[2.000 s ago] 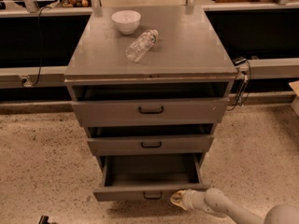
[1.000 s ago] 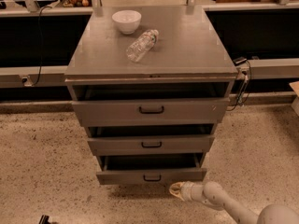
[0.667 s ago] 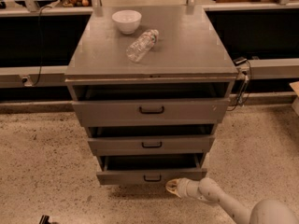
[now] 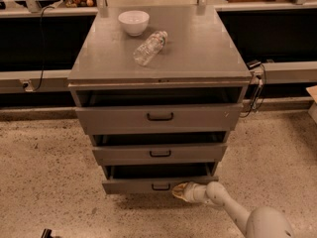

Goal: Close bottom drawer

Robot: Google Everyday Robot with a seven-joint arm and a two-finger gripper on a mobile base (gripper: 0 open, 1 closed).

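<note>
The bottom drawer (image 4: pixel 133 185) is the lowest of three grey drawers in the metal cabinet. Its low flat front with a small black handle (image 4: pixel 160 187) stands out only a little from the cabinet, with a dark gap above it. My gripper (image 4: pixel 179 191) is at the end of the white arm (image 4: pixel 233 209) coming from the lower right. It is low near the floor and touches the drawer front just right of the handle.
The middle drawer (image 4: pixel 159 153) and the top drawer (image 4: pixel 159 117) stand slightly out too. A white bowl (image 4: pixel 133 22) and a lying plastic bottle (image 4: pixel 149 47) rest on the cabinet top (image 4: pixel 208 48). Speckled floor surrounds the cabinet; a cable (image 4: pixel 255 90) hangs at its right.
The bottom drawer was pulled far out two seconds ago and has slid in most of the way. My gripper has followed it inward and to the left along the front.
</note>
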